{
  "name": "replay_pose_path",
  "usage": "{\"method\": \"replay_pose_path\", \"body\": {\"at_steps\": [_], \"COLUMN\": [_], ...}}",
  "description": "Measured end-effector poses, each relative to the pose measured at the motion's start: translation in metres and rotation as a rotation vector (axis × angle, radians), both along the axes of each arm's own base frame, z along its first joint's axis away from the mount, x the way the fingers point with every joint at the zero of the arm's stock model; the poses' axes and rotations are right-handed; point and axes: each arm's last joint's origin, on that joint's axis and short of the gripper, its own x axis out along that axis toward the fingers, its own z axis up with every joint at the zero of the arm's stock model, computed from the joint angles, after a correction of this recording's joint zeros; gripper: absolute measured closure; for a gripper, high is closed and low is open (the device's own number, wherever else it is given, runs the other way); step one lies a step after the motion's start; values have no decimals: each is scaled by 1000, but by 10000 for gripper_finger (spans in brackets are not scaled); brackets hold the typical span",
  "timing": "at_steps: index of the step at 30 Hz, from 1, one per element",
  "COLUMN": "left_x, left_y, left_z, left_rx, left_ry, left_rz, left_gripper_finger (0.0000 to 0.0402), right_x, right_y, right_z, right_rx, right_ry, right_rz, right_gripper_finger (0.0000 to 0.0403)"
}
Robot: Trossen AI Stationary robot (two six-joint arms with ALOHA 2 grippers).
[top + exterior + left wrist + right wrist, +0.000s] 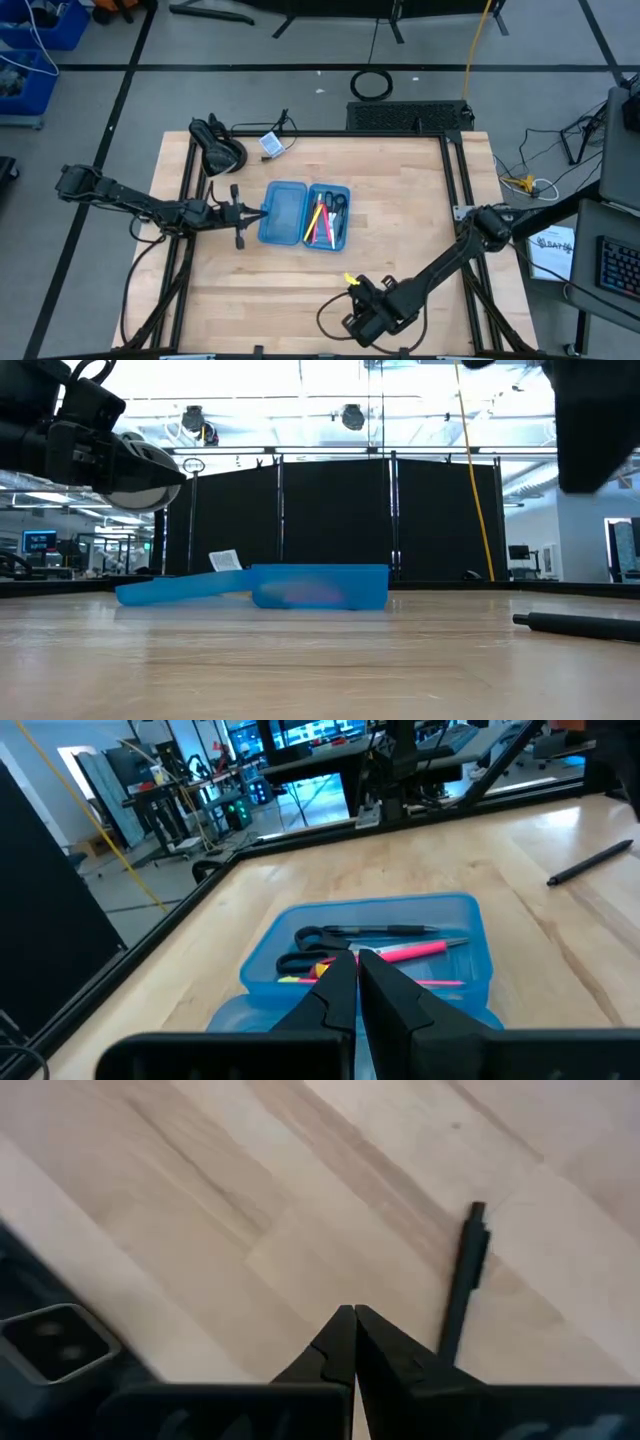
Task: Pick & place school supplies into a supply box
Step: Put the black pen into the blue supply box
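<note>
One black pen (461, 1277) is left out on the table (400, 200), everything else visible is already in the supply box (303, 212): scissors (330, 933), a pink pen (410, 951) and some yellow and red sticks in the open right half, the left half being the lid folded flat. The black pen lies near the front edge of the table, well apart from the box and on the right arm's side. The right gripper (354, 1325) is hovering low just beside it, fingers pinched together with nothing between them. In the right wrist view the pen's long axis runs roughly along the gripper's pointing direction, slightly slanted, and the pen sits off to one side of the fingertips, not between them. So the coming move, as I judge it, needs a sideways shift toward the pen, jaws opened first, probably a wrist turn so the fingers straddle the shaft across its width. The right arm is clearly the nearer one. The left gripper (357, 982) is at the lid edge of the box, on its left side, fingers also closed on nothing, pointing across the box toward the scissors; whether it touches the lid I cannot tell. The low view shows the pen (580, 625) flat on the wood, far from the box (320, 586).
</note>
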Motion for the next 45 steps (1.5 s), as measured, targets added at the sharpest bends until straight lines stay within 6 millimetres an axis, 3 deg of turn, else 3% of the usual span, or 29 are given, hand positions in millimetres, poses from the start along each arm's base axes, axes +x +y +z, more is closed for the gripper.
{"method": "replay_pose_path", "body": {"at_steps": [11, 18, 22, 26, 33, 45], "left_x": [0, 0, 0, 0, 0, 0], "left_y": [0, 0, 0, -1, -1, -1], "left_z": [1, 0, -1, -2, -2, -2], "left_rx": [11, -7, -6, -9, 12, 17], "left_ry": [-5, -1, 12, 18, 20, 21], "left_rz": [-2, -3, -8, -31, -31, -31], "left_gripper_finger": [380, 380, 380, 380, 380, 380], "right_x": [6, 3, 1, 2, 1, -13], "right_y": [-15, -23, -30, -36, -41, -46], "right_z": [-6, -19, -31, -39, -57, -79], "right_rx": [-115, -93, -71, -67, -45, 6], "right_ry": [32, 98, 137, 133, 126, 192], "right_rz": [40, 54, -43, -65, -32, -35], "right_gripper_finger": [386, 296, 237, 208, 218, 297]}}
